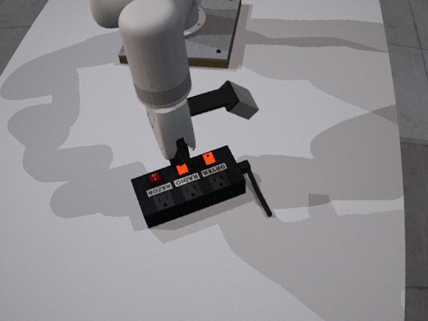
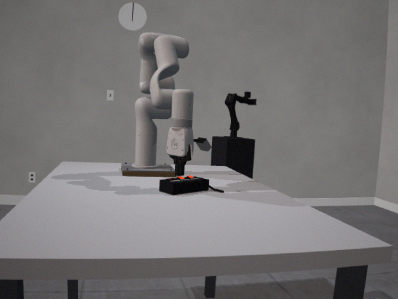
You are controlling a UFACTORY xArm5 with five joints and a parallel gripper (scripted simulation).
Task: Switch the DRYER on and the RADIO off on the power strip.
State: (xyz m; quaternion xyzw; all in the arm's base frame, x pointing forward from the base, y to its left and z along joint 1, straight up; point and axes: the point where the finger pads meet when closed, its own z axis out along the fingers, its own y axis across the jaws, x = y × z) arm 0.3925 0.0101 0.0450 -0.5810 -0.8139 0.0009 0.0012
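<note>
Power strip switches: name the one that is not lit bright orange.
The RAZOR switch, at the end away from the cord. It is dull dark red; RADIO and DRYER glow orange.

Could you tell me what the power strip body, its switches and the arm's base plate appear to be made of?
The power strip body looks like matte black plastic: flat, even black with no shine. The RADIO switch and DRYER switch look like translucent lit orange plastic; the RAZOR switch is darker red. The base plate looks like dull grey metal with screw holes, over a brown, possibly wooden, edge.
</note>
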